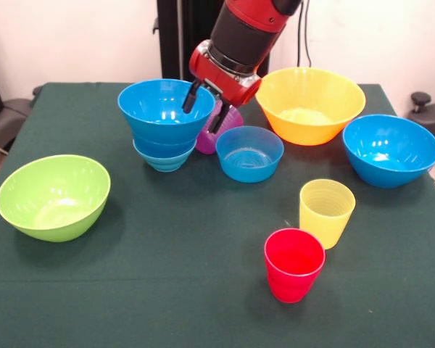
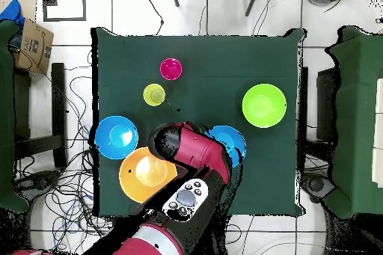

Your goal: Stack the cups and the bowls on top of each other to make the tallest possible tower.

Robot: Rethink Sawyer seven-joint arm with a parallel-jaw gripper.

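From the front, the black-fingered gripper [image 1: 201, 107] is seen spread open, empty, over a tipped purple plastic cup [image 1: 219, 130] beside the stacked glossy blue plastic bowls [image 1: 164, 123] near the table's far edge. From overhead, that stack [image 2: 230, 143] is half hidden by the red arm [image 2: 196, 153].

table cover [image 1: 203, 290]: dark green cloth
very large glossy plastic bowl [image 1: 309, 104]: yellow-orange
large glossy plastic bowl at one side [image 1: 391, 149]: bright blue
small glossy plastic bowl mid-table [image 1: 249, 153]: lighter blue
pile of nested plastic bowls [image 1: 164, 123]: all blue
large plastic bowl [image 1: 53, 196]: lime green
ribbed plastic tumbler [image 1: 326, 212]: translucent yellow
second ribbed tumbler [image 1: 293, 264]: red
tumbler behind the arm [image 1: 228, 125]: purple-pink
robot arm [image 1: 243, 36]: red and black
gripper [image 1: 204, 109]: black fingers
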